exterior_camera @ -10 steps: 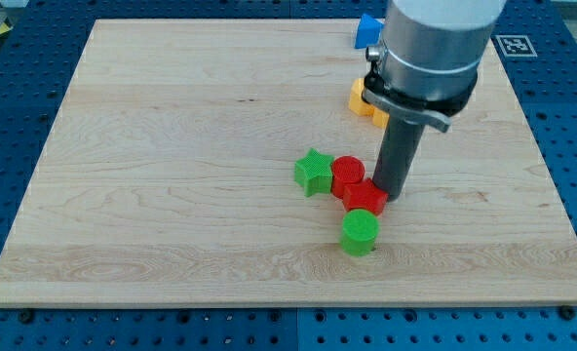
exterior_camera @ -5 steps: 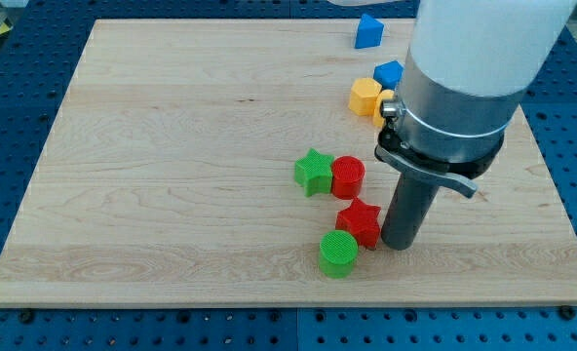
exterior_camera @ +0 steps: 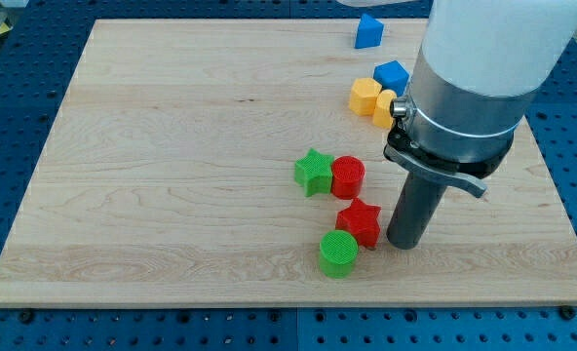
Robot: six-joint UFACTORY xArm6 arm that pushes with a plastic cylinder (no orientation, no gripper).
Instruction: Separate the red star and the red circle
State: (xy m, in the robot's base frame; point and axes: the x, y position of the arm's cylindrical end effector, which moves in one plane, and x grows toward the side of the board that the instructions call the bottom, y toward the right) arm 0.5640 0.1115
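My tip is just a rod with no pincer, so nothing opens or shuts. It sits just right of the red star. The star lies below the red circle, with a thin gap between them. The green star touches the circle's left side, and the green circle touches the red star. These small plastic blocks look light and hard, so they should slide easily on the wooden table. Push on a flat side, low down.

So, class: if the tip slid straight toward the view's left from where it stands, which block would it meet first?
My tip would likely meet the red star first, just to its left; whether they already touch is unclear.
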